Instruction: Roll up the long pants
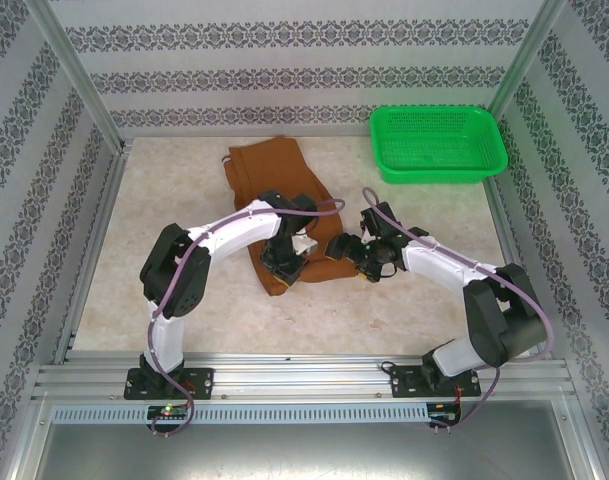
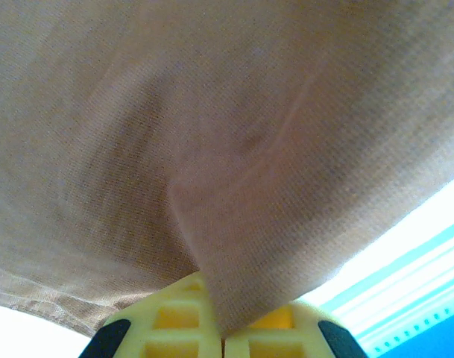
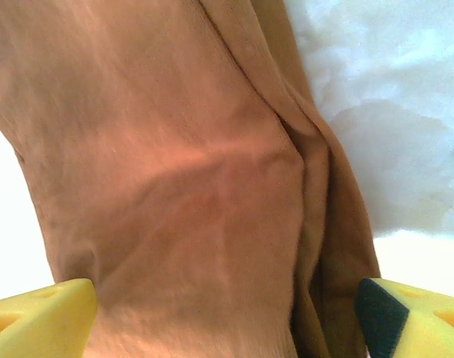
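Observation:
The long pants (image 1: 269, 172) are rust-brown and lie down the middle of the table, with their near end bunched between my two grippers. My left gripper (image 1: 285, 266) sits at that near end. In the left wrist view its yellow fingers (image 2: 174, 328) meet on a pinched fold of the pants (image 2: 212, 149), which drapes over the camera. My right gripper (image 1: 343, 247) is at the cloth's right edge. Its fingers (image 3: 44, 317) stand wide apart with a broad stretch of the pants (image 3: 174, 186) between them, not pinched.
A green plastic basket (image 1: 439, 145) stands at the back right corner. The tabletop (image 3: 391, 89) is pale and marbled, with patterned walls and metal posts around it. An aluminium rail runs along the near edge by the arm bases.

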